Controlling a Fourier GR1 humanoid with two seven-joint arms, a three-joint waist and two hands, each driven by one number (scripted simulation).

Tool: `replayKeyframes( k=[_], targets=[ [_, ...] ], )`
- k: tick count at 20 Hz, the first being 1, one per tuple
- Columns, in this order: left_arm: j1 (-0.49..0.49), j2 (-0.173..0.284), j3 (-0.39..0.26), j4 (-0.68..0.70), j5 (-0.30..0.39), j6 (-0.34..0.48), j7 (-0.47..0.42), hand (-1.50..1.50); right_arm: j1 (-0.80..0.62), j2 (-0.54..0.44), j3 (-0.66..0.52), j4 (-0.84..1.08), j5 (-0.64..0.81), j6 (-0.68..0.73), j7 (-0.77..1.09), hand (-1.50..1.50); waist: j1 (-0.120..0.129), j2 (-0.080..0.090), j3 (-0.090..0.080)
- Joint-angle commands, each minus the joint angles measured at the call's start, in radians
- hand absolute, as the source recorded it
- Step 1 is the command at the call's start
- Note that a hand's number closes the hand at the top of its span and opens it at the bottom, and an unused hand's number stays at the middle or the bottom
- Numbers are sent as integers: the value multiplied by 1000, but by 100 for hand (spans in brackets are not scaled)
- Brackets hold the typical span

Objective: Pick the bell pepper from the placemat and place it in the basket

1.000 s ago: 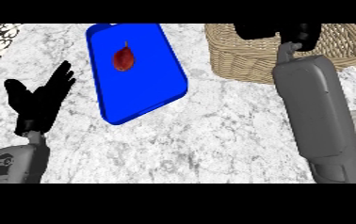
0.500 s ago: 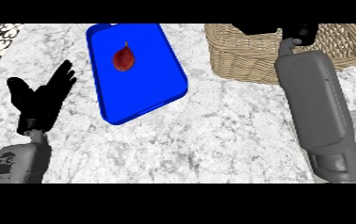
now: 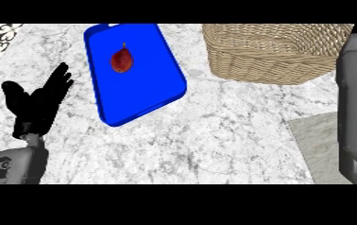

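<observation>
A small dark red bell pepper (image 3: 121, 61) lies on the upper part of the blue placemat (image 3: 140, 89), left of centre. The woven basket (image 3: 268, 54) stands at the upper right, with nothing showing inside it. My left hand (image 3: 35, 103) rests open at the left edge, fingers up, left of the placemat and apart from it. Of my right arm only the grey forearm (image 3: 347, 106) shows along the right edge, beside the basket; the hand itself is out of the picture.
The counter is white-grey marble (image 3: 209, 143). A paler grey patch (image 3: 317, 143) lies at the lower right. A bit of white patterned object (image 3: 8, 30) peeks in at the top left corner.
The right arm has swung to the right and upward; its hand, earlier above the basket's rim, has left the view. The pepper, placemat, basket and left hand have not moved.
</observation>
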Motion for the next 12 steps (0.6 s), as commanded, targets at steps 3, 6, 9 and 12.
replayKeyframes(
  k=[3,6,9,12],
  targets=[
    [41,-14,10,35,-6,-2,-77,0,160,-163,-165,-106,-231,196,-37,-150,-11,0,0],
    [26,-6,-1,-12,8,-15,0,0,236,-242,-231,-98,-350,349,-48,-150,-9,-1,0],
    [-48,24,50,71,27,-16,-21,0,339,-274,-262,-103,-424,468,-86,-150,-18,1,0],
    [-2,-1,2,-25,-10,6,14,0,380,-362,-319,-53,-492,567,-145,-150,-1,1,0]
  ],
)
